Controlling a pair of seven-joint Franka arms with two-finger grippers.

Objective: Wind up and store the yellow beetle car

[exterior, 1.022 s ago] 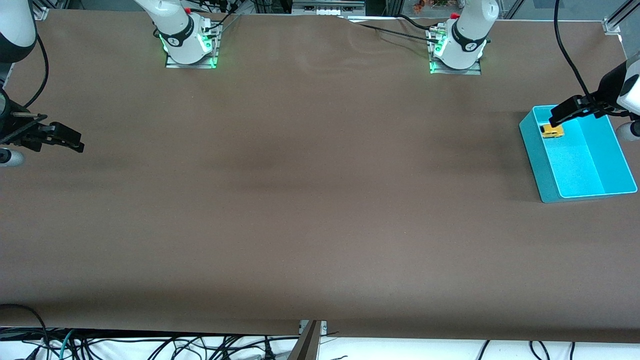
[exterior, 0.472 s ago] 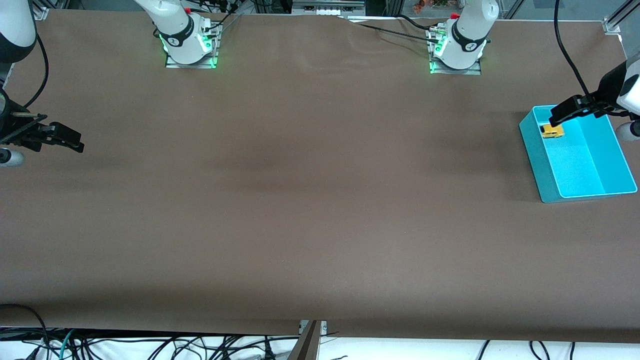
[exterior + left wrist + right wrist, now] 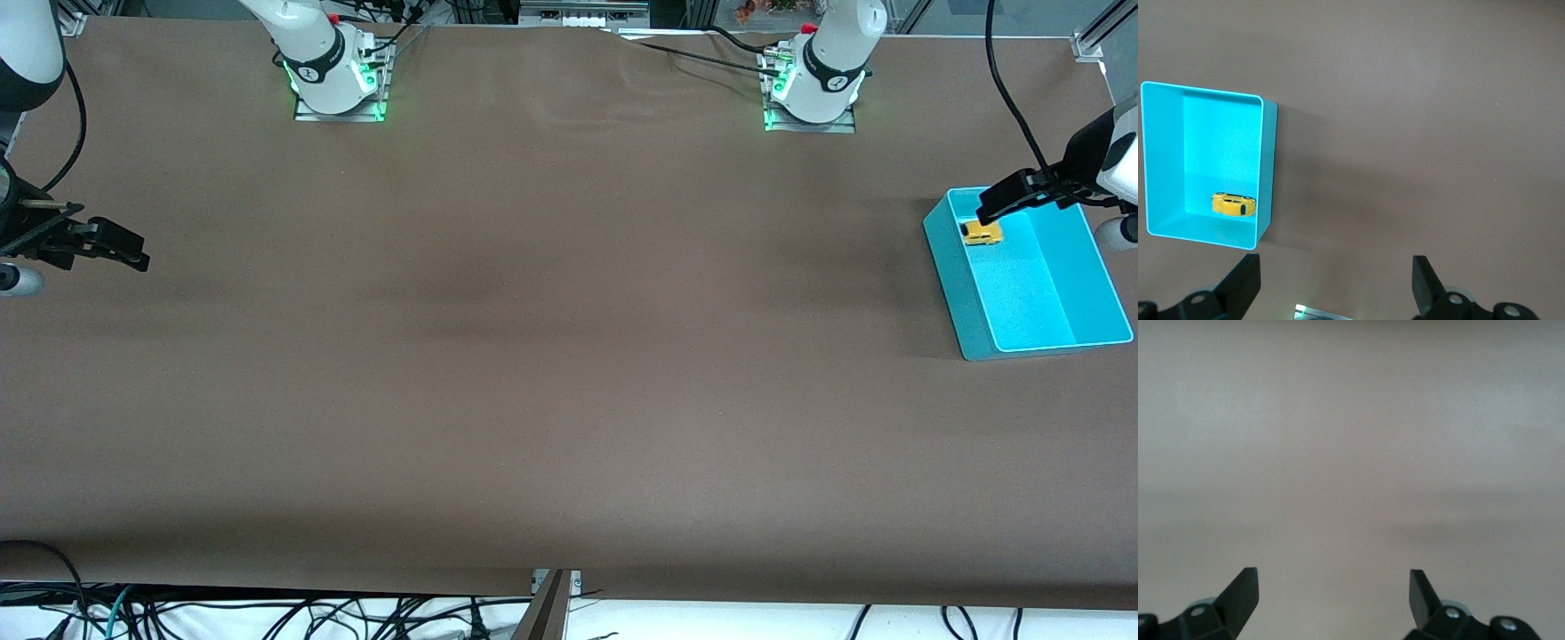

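Observation:
The yellow beetle car [image 3: 981,234] [image 3: 1233,204] lies on the floor of a turquoise bin [image 3: 969,302] [image 3: 1268,167], in the bin's corner toward the robots' bases. My left gripper [image 3: 994,206] [image 3: 1336,280] hangs open and empty in the air over bare cloth beside the bin, off to the side of the car and not touching it. At the right arm's end of the table my right gripper [image 3: 124,249] [image 3: 1333,593] hangs open over bare brown cloth, holding nothing; that arm waits.
The turquoise bin sits near the table edge at the left arm's end. Both arm bases [image 3: 336,71] [image 3: 813,84] stand along the edge farthest from the front camera. Cables [image 3: 267,613] hang below the near edge. Brown cloth [image 3: 551,338] covers the table.

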